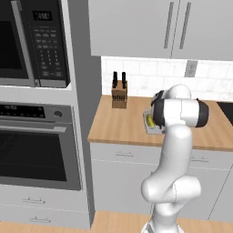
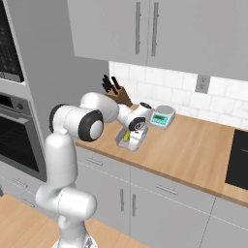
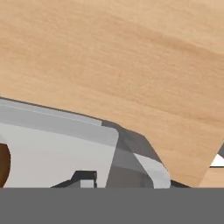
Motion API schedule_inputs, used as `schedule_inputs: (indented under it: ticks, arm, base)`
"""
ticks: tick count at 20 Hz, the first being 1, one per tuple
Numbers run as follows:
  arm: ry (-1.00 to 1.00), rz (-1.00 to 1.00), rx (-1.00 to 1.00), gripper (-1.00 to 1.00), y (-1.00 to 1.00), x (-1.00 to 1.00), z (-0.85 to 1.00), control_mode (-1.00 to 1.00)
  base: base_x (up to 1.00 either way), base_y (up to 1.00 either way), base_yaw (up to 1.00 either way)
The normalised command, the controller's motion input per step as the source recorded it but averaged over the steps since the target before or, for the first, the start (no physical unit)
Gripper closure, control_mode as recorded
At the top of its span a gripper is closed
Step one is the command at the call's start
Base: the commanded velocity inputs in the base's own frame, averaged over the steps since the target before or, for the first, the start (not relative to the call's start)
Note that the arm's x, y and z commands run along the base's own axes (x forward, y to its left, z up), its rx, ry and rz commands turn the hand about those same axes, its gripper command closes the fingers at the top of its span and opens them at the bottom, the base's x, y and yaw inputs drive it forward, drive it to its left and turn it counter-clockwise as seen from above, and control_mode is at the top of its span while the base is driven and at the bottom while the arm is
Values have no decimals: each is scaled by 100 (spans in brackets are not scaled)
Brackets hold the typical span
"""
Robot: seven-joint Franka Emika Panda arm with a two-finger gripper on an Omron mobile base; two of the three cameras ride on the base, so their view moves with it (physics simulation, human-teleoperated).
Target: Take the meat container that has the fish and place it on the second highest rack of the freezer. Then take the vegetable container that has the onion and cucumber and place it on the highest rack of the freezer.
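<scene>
From the left base camera, the white arm reaches over a wooden counter [image 1: 123,127]. Its wrist hides most of a shallow grey tray, the vegetable container [image 1: 152,125], near the counter's middle, right of a knife block [image 1: 119,93]. A sliver of yellow-green cucumber [image 1: 149,120] shows inside.

From the right base camera, the gripper [image 2: 133,137] presses down at the tray [image 2: 127,141], which sits near the counter's front edge with a small scale [image 2: 162,116] behind it. The cucumber [image 2: 126,136] peeks out beside the fingers. The tray's far side looks slightly raised, though this is hard to confirm.

From the hand camera, a pale grey tray corner [image 3: 105,135] fills the lower left, a brown-orange curve at the far left edge. One dark fingertip [image 3: 85,178] sits at the wall. Whether the pincer has clamped the wall cannot be told.

A likely risk: a thin-wall pinch at one edge could let the tray tip and spill its produce.
</scene>
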Motion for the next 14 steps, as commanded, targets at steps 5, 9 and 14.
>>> schedule_inputs:
  ticks: [5,9,14]
  arm:
    - [0,28,14,100,-9,-51,-43,-100]
    - [-1,37,8,100,-33,-18,31,-100]
    - [-20,64,-17,100,-6,-40,97,-100]
  base:
    - [0,0,0]
    - [0,0,0]
    - [0,0,0]
